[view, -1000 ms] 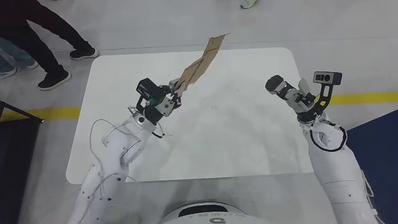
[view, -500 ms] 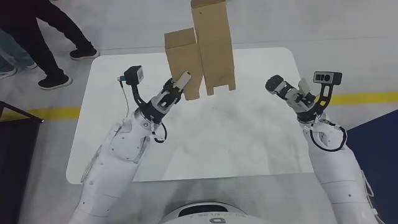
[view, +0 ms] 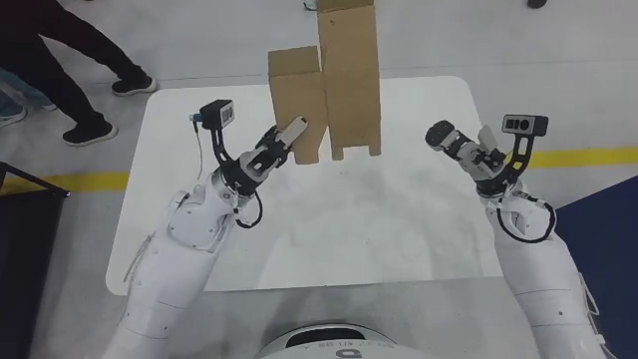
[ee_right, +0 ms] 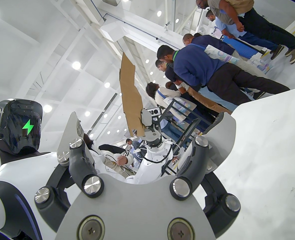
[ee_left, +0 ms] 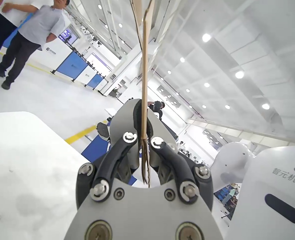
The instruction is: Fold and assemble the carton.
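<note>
White table [view: 399, 229] with rounded corners, yellow floor stripe [view: 598, 156], perhaps a blue mat [view: 613, 229] beside it

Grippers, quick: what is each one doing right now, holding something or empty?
Left gripper: closed on the lower edge of the flattened carton, holding it upright.
Right gripper: open, holding nothing.
</note>
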Robot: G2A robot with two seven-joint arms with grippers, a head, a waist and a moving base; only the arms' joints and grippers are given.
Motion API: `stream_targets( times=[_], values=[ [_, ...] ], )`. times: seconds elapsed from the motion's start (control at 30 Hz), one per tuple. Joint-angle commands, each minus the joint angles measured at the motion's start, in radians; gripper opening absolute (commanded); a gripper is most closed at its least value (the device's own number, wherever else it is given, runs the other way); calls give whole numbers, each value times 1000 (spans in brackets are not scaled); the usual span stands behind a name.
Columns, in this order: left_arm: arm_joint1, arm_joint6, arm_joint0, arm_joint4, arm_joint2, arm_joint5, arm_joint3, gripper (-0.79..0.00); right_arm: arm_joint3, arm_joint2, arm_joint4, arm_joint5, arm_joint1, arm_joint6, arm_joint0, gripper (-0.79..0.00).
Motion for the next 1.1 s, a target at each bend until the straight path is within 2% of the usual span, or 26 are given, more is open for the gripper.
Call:
stream_targets(
  times=[0.0,0.13,0.3,0.37,0.43,0.57,0.77,0.83,0.93,0.97,1.07],
  values=[
    [1,-2,-2,11,-4,16,9,-785,0,0,0,0,0,0,0,0],
    [3,-10,-15,58,-10,66,30,-785,0,0,0,0,0,0,0,0],
    [5,-2,-21,142,-12,93,38,-785,-31,-17,-77,6,-2,-31,-1,0],
    [9,18,-31,298,-35,89,21,-785,-36,-22,-87,8,-3,-44,-1,0],
    [11,104,-25,524,-56,78,-21,-785,-34,-20,-95,7,-4,-55,-2,0],
    [15,350,-3,1153,-61,120,-125,-785,-6,-3,-102,7,-3,-89,0,0],
    [35,741,27,1800,-28,180,-128,-785,48,33,-105,3,-2,-136,9,0],
    [43,856,36,1928,-26,227,-107,-785,60,44,-110,1,-1,-149,11,0],
    [49,983,46,2064,-40,379,-90,-785,69,58,-119,-7,-1,-171,13,0],
    [48,1000,55,2034,-42,409,-79,-785,71,64,-119,-9,-1,-187,13,0],
    [48,1000,55,2034,-42,409,-79,-785,71,66,-117,-9,-2,-200,13,0]
  ],
)
